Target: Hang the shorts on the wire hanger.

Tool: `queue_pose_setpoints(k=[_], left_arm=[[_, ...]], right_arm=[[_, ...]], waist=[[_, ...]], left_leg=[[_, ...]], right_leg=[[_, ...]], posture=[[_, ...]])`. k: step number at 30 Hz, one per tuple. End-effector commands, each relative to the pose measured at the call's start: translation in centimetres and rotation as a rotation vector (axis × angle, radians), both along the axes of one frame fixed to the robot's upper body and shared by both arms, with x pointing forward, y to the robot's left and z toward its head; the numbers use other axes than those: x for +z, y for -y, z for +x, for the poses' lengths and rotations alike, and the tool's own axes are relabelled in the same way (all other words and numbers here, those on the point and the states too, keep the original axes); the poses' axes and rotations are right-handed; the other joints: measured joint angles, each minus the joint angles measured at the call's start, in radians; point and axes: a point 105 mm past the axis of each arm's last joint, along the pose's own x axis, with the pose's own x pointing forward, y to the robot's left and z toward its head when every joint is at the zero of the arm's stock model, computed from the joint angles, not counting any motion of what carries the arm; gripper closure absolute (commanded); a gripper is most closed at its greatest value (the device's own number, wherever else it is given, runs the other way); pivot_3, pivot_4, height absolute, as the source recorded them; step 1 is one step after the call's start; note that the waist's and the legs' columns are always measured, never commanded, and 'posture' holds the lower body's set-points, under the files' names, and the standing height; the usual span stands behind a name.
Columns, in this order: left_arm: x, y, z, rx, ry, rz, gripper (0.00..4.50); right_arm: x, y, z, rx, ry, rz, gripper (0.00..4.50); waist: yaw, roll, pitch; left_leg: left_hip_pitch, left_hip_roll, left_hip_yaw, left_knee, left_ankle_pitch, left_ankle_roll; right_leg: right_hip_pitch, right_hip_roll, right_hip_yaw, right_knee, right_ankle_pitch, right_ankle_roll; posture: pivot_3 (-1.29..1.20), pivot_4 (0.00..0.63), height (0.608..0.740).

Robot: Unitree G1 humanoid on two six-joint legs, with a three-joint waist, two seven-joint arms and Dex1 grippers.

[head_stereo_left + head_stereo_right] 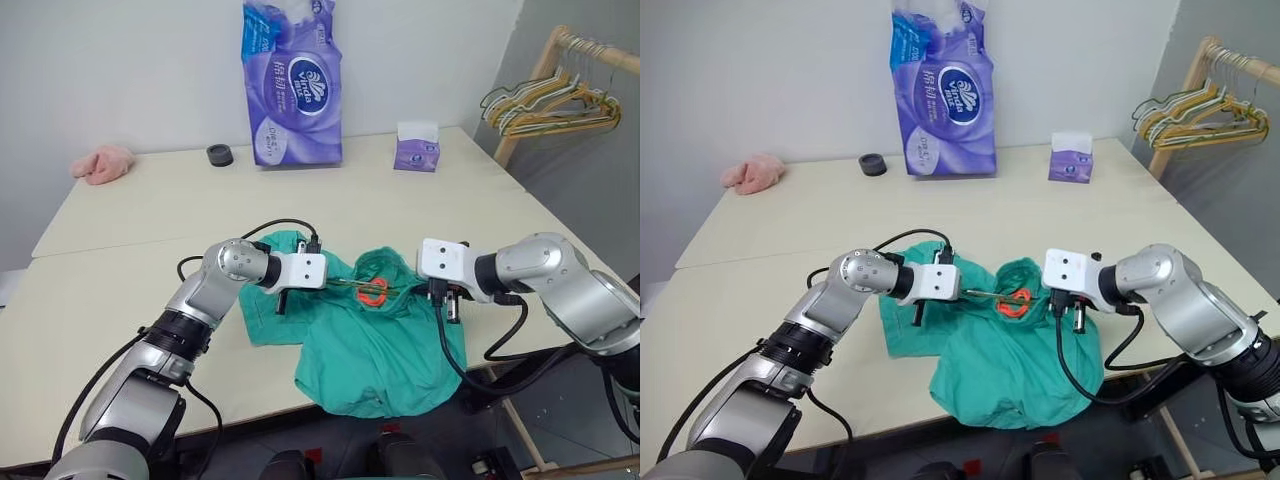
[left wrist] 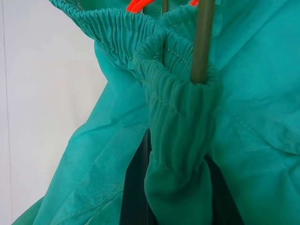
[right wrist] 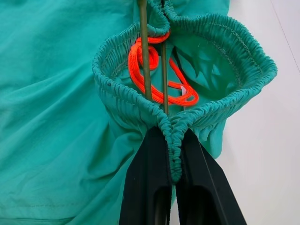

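Shorts (image 1: 375, 350): teal-green, spread at the near edge of the table (image 1: 150, 210), held up at the waistband between the two grippers, one leg hanging over the table edge.
Waistband: gathered elastic, pulled open into a loop just ahead of the right fingers — an orange drawstring (image 3: 154, 77) lies coiled inside it.
Wire hanger (image 3: 144, 51): thin wires run through the waistband opening, straight ahead of the right jaws; in the left wrist view a wire (image 2: 202, 40) goes down into a fold of the waistband just beyond the left jaws.
Right gripper (image 3: 174, 154): jaws pinched on the waistband's gathered edge, cloth squeezed between the two black fingers (image 3: 145, 187).
Left gripper (image 2: 178, 197): jaws together on a bunched fold of the waistband — the cloth wraps over and hides most of the fingers.
Farther off, beyond both jaws: purple tissue pack (image 1: 290, 85), small tissue box (image 1: 417, 147), black ring (image 1: 219, 155), pink cloth (image 1: 102, 163).
Off the right arm's side: rack with green and yellow hangers (image 1: 545, 105).
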Motion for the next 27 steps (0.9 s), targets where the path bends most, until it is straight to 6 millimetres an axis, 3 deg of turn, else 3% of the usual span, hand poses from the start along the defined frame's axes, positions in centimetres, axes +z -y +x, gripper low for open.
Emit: queue_pose_setpoints(k=[1, 8, 11, 19, 27], left_arm=[[0.9, 0.1, 0.6, 0.014, 0.039, -0.011, 4.50], [0.4, 0.2, 0.4, 0.034, 0.022, -0.031, 4.50], [0.3, 0.3, 0.3, 0.034, 0.016, -0.035, 4.50], [0.1, 0.4, 0.1, 0.032, 0.004, -0.033, 4.50], [0.1, 0.7, 0.1, 0.025, 0.000, -0.036, 4.50]], right_arm=[[2.0, -0.2, -0.3, 0.041, 0.075, 0.019, 3.36], [2.2, 1.2, -2.1, -0.020, -0.007, 0.080, 0.99], [2.0, 1.9, -2.0, -0.117, -0.014, 0.130, 0.02], [0.1, 5.6, -0.6, -0.445, -0.006, 0.227, 0.02], [-2.3, 4.4, -0.7, -0.429, -0.093, 0.252, 0.02]], waist=[[0.000, 0.000, 0.000], [0.001, 0.000, 0.000], [0.001, 0.000, -0.001], [0.004, -0.001, -0.001], [0.000, -0.001, -0.002]], left_leg=[[0.000, 0.000, 0.000, 0.000, 0.000, 0.000], [0.000, -0.001, 0.000, 0.000, 0.000, 0.000], [0.000, -0.001, 0.000, 0.000, 0.000, 0.000], [0.000, -0.001, 0.000, 0.001, 0.000, 0.000], [0.000, -0.002, 0.001, 0.001, 0.000, 0.000]], right_leg=[[0.000, 0.000, 0.000, 0.001, 0.000, 0.000], [0.000, -0.001, 0.000, 0.001, 0.000, 0.000], [0.000, -0.001, 0.000, 0.002, 0.000, 0.000], [-0.001, -0.001, 0.001, 0.003, 0.000, 0.000], [-0.001, -0.001, 0.001, 0.003, 0.000, 0.000]], posture=[[-0.20, 0.030, 0.740], [-0.19, 0.029, 0.740], [-0.19, 0.029, 0.740], [-0.19, 0.031, 0.740], [-0.20, 0.032, 0.740]])
